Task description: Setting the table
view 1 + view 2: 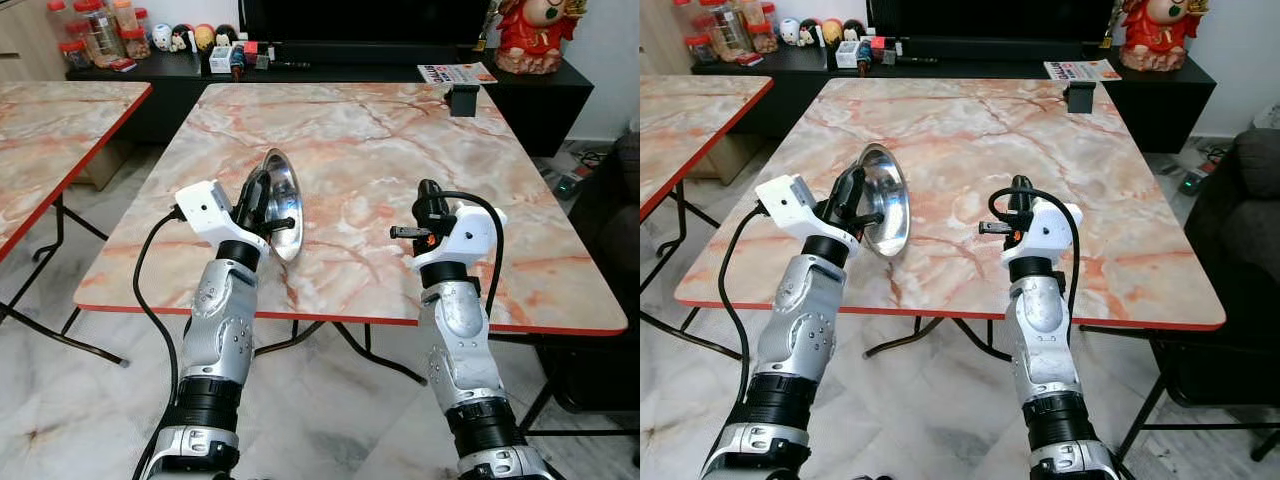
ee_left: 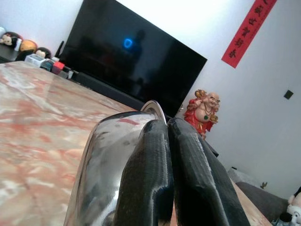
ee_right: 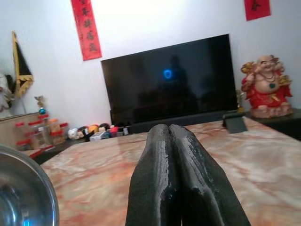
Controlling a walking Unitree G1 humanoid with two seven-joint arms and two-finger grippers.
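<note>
A shiny metal plate (image 1: 282, 200) stands tilted on its edge over the near left part of the marble table (image 1: 380, 130). My left gripper (image 1: 258, 196) is shut on the plate's rim, and its black fingers (image 2: 162, 179) press against the curved steel (image 2: 101, 174). To the right, my right gripper (image 1: 429, 197) hovers just above the tabletop, shut with nothing in it; its fingers (image 3: 181, 183) lie together. The plate's edge (image 3: 23, 188) shows beside them in the right wrist view.
A small black box (image 1: 463, 99) sits at the table's far right edge. Behind stand a dark TV console (image 1: 330, 60) with jars (image 1: 95, 30), a magazine (image 1: 455, 72) and a red figurine (image 1: 535, 30). A second marble table (image 1: 50, 130) is at left, a dark sofa (image 1: 1250, 170) at right.
</note>
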